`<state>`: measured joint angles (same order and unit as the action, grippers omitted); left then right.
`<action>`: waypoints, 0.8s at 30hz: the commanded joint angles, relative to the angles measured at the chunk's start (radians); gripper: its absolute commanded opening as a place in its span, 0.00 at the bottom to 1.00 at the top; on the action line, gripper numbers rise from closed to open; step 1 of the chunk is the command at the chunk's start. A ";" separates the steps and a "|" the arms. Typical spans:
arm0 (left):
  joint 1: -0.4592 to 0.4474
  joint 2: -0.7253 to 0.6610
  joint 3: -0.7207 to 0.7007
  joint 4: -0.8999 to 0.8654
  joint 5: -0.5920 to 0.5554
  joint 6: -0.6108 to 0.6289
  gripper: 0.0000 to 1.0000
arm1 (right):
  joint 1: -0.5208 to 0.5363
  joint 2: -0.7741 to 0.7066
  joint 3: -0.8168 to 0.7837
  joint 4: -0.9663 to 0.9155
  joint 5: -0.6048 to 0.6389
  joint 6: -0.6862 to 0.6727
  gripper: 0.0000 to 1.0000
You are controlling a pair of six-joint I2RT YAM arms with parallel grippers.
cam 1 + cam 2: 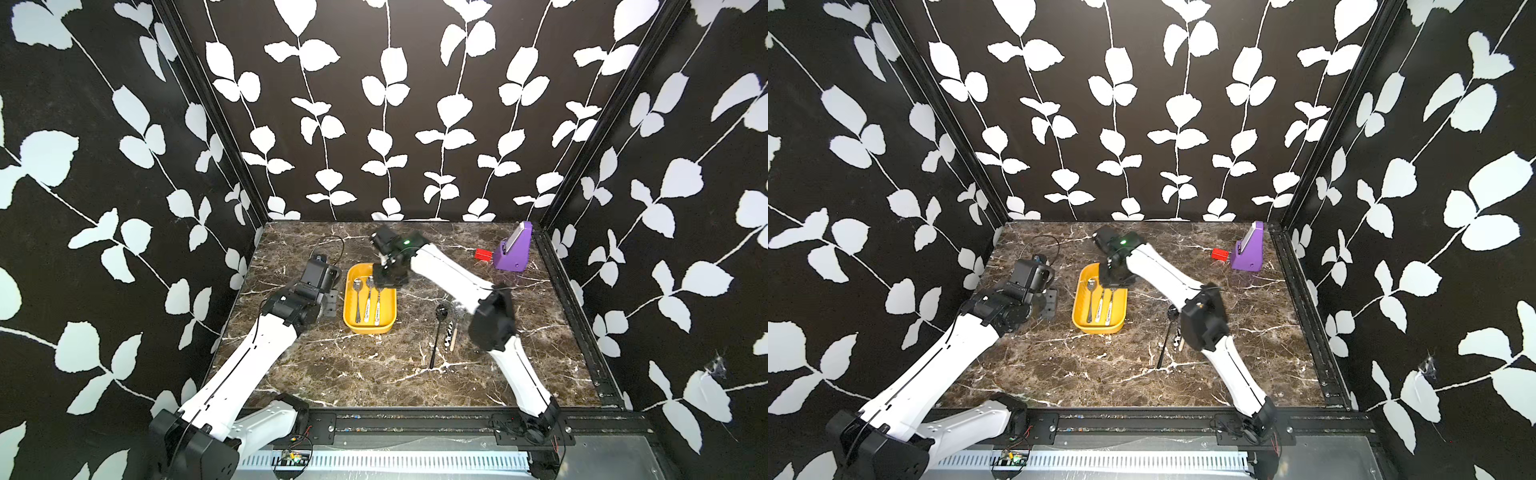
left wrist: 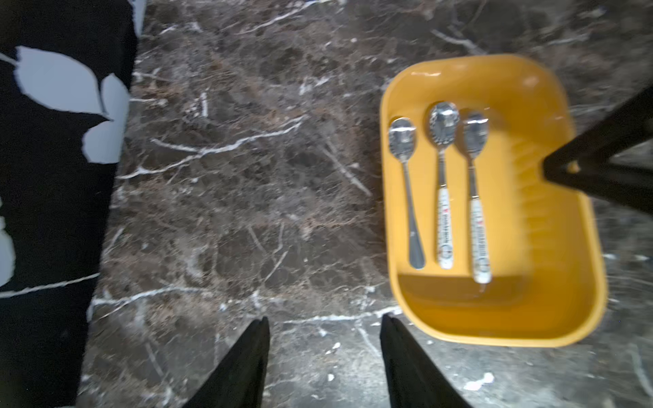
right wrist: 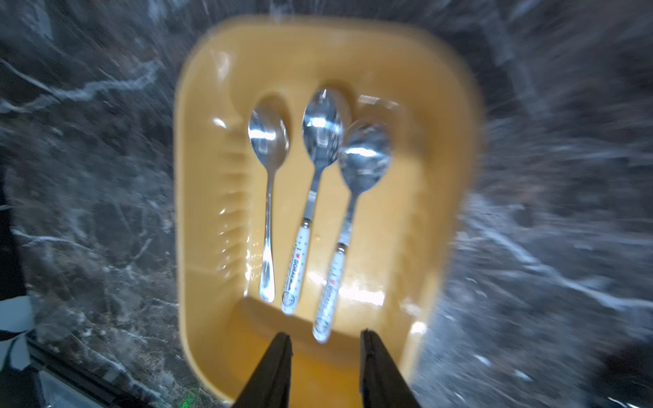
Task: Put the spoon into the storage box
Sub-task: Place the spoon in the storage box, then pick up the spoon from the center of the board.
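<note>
Spoon (image 3: 342,243) with a white printed handle, lying flat in the yellow storage box (image 3: 424,212) beside a second white-handled spoon (image 3: 309,208) and an all-metal spoon (image 3: 268,212). All three point their bowls toward the far wall and their handles toward the robot's base. Their long axes follow the box's length, with the first spoon slightly slanted against its neighbours. Right gripper (image 3: 325,335) hangs over the box, jaws moderately parted and gripping nothing; the handle's end shows just off the fingertips. Left gripper (image 2: 325,318) is over bare table (image 1: 374,374) beside the box, jaws parted wider and likewise empty. Judged step: letting go of this spoon, with placement apparently complete. A black spoon (image 1: 437,338) lies on the table to the box's right, well apart from it, bowl far and handle near, roughly parallel to the box. If it too is to be stored, the next move calls for a straight lift clear of the rim, then a grasp across that thin handle.
</note>
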<state>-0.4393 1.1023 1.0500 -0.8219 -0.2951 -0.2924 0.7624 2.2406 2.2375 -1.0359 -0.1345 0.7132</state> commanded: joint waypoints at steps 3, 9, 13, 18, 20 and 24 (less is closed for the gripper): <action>-0.001 0.043 0.093 -0.019 0.202 -0.011 0.56 | -0.163 -0.254 -0.289 0.178 0.059 -0.067 0.36; -0.178 0.194 0.218 -0.020 0.202 -0.048 0.56 | -0.388 -0.497 -0.725 0.333 0.039 -0.070 0.36; -0.290 0.339 0.302 0.001 0.253 -0.092 0.55 | -0.532 -0.604 -0.957 0.392 0.037 -0.088 0.35; -0.432 0.536 0.434 -0.003 0.266 -0.103 0.54 | -0.658 -0.689 -1.160 0.472 0.012 -0.087 0.34; -0.467 0.630 0.494 -0.020 0.292 -0.110 0.51 | -0.687 -0.704 -1.207 0.487 0.004 -0.094 0.34; -0.531 0.788 0.632 -0.074 0.295 -0.097 0.49 | -0.710 -0.721 -1.260 0.507 0.016 -0.117 0.34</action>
<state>-0.9417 1.8458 1.6093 -0.8318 -0.0185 -0.3859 0.0586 1.5459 1.0176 -0.5854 -0.1204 0.6243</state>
